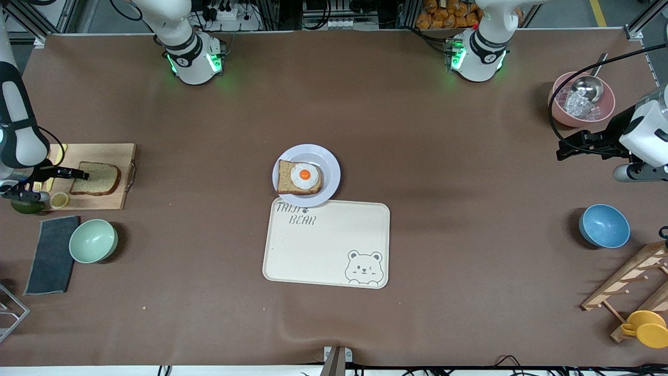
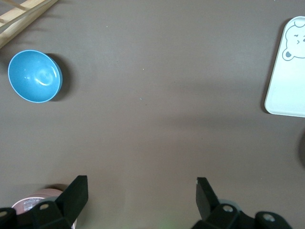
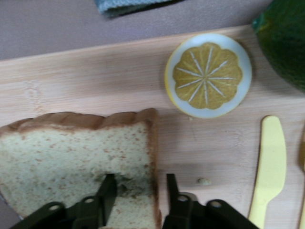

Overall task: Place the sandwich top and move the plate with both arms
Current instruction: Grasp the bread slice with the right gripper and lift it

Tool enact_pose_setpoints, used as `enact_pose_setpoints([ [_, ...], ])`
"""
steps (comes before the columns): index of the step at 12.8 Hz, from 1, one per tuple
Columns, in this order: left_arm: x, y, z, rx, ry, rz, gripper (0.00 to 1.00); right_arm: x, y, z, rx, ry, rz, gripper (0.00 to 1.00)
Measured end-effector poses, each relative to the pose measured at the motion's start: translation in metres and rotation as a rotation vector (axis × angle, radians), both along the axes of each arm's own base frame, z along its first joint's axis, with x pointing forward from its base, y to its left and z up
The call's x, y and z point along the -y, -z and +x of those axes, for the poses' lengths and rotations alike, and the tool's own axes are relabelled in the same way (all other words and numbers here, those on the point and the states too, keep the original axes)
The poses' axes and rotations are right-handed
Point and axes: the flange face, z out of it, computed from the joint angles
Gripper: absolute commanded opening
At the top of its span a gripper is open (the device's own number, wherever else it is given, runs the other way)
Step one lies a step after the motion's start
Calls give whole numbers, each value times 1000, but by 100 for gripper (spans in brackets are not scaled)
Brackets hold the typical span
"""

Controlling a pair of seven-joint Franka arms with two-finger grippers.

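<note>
A brown table (image 1: 469, 261) is seen, with the plate (image 1: 330, 167) at its middle, touching a cream tray (image 1: 326, 245). On a wooden board (image 1: 99, 201) at the right arm's end, the sandwich top (image 1: 99, 178) is straddled at its edge by the right gripper (image 3: 138, 193), jaws partly closed. The left gripper (image 2: 142, 191) is held wide open over bare table near a blue bowl (image 2: 35, 76).

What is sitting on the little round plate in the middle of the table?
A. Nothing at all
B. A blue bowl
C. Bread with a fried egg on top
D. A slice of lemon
C: the plate carries a bread slice with a fried egg on it, right at the edge of the bear tray, on the side toward the robots' bases.
</note>
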Motion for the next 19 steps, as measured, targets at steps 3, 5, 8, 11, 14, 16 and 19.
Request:
enact_pose_setpoints([
  [3,0,0,0,-1,0,-2,100,5,-3,-2,-2,-7,0,0],
  [5,0,0,0,-1,0,-3,100,7,-3,-4,-6,-11,4,0],
  [8,0,1,0,-1,0,-3,100,8,-5,-3,-6,-34,11,0],
  [11,0,1,0,-1,-2,-3,100,11,-20,6,-17,-62,29,0],
  [14,-1,1,0,-1,-3,-5,100,10,-43,19,-23,-86,42,0],
  [16,-1,1,0,-2,-6,-14,100,0,-63,31,-18,-114,48,0],
  [19,-9,1,1,-2,-21,-25,100,-28,-108,55,-32,-167,58,0],
])
